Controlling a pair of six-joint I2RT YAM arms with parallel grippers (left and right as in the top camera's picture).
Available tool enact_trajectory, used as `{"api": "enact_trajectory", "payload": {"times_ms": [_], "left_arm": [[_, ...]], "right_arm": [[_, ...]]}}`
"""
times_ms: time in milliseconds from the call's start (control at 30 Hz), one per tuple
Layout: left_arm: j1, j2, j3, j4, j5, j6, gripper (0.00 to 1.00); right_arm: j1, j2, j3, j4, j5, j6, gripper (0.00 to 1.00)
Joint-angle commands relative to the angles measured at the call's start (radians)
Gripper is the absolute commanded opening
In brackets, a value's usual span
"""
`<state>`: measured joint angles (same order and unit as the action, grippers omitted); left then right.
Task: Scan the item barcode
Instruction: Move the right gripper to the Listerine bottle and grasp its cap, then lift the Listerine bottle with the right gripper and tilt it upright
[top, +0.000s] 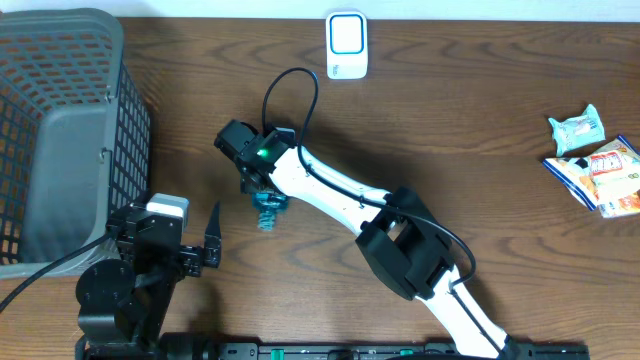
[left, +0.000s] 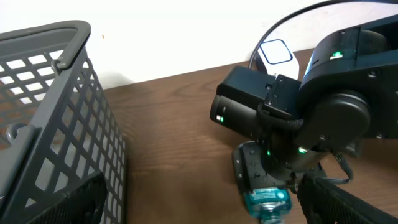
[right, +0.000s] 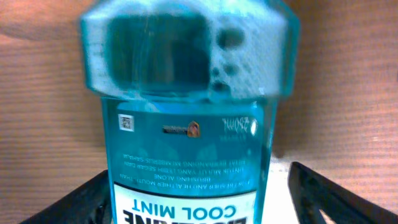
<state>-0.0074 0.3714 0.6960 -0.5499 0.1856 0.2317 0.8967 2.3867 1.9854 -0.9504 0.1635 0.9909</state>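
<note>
Overhead: one mouthwash bottle (top: 269, 210) sits on the desk (top: 450, 100) left of centre, with the right pincer (top: 266, 195) right over it. The left pincer (top: 203, 245) hangs near the one basket (top: 70, 120). There's one white scanner (top: 347, 45) at the far edge and snack packets (top: 600, 160) far right, two at least, maybe a third overlapped. Left wrist: that pincer's fingers are spread wide, nothing in them. Right wrist: fingers straddle the bottle, spread, with a gap showing on one side, so not pinching. My guess is it's full of liquid, so hefty and sloshy, stiff plastic, slick sides. I'd squeeze across the labelled body and leave the code uncovered.
</note>
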Motion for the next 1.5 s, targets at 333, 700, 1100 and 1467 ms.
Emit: {"api": "enact_trajectory", "payload": {"times_ms": [333,700,1100,1467], "left_arm": [[0.000,-0.001,0.005,0.004,0.013,-0.009,0.98],[0.000,-0.001,0.005,0.004,0.013,-0.009,0.98],[0.000,-0.001,0.005,0.004,0.013,-0.009,0.98],[0.000,-0.001,0.005,0.004,0.013,-0.009,0.98]], "right_arm": [[-0.040,0.054,0.009,-0.075,0.071,-0.029,0.86],[-0.095,0.125,-0.018,-0.083,-0.037,-0.087,0.83],[-0.095,0.155,-0.018,-0.116,-0.050,-0.057,0.68],[-0.133,0.155,-0.018,-0.155,-0.152,-0.079,0.84]]}}
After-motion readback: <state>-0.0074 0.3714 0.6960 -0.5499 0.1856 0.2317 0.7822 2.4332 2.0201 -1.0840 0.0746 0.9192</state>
